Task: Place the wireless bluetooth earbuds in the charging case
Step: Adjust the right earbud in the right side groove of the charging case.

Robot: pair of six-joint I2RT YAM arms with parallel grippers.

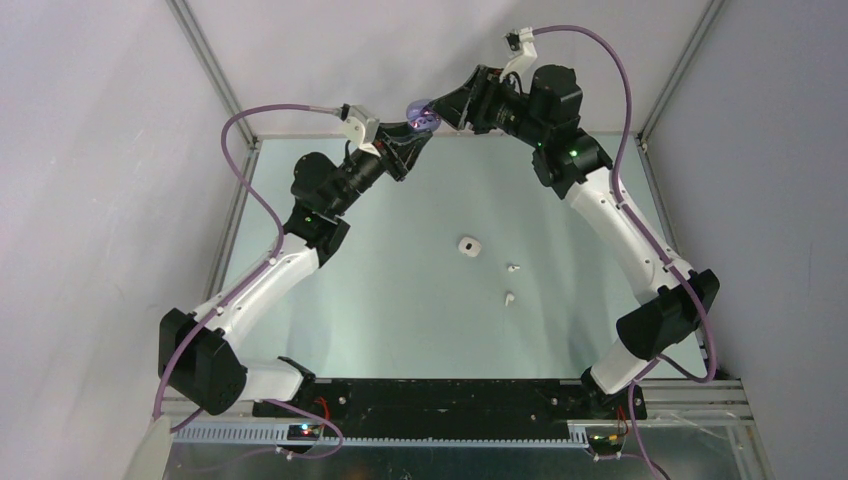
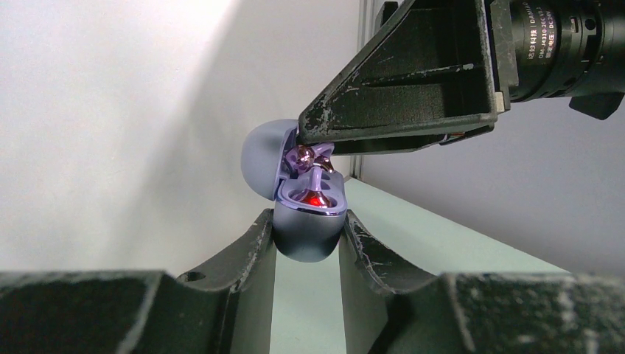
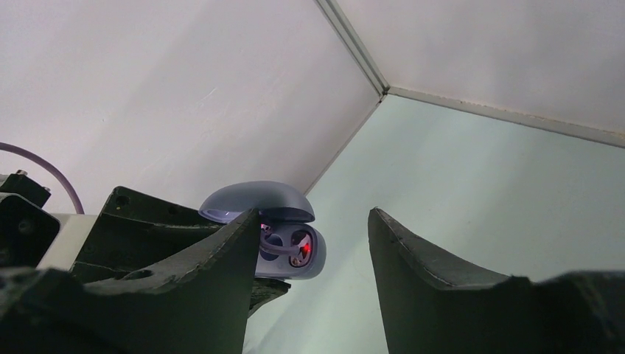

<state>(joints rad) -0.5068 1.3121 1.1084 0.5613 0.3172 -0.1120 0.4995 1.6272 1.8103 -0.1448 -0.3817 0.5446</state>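
Note:
My left gripper (image 2: 308, 221) is shut on the base of a purple charging case (image 2: 309, 236), held up at the back of the table, also seen as the purple case (image 1: 421, 114) from above. Its lid (image 2: 259, 158) is swung open and a red light glows in one socket. A purple earbud (image 2: 315, 168) sits at the case's mouth, right under one finger (image 2: 413, 81) of my right gripper. My right gripper (image 3: 313, 212) is open with nothing between its fingers; the case (image 3: 295, 251) shows just past its left finger. Two white earbuds (image 1: 513, 268) (image 1: 509, 297) lie on the table.
A small white case (image 1: 469, 246) rests mid-table, just left of the white earbuds. The grey back wall and the metal corner post (image 1: 205, 60) stand close behind both grippers. Both arms reach over the table's far edge (image 1: 520, 136).

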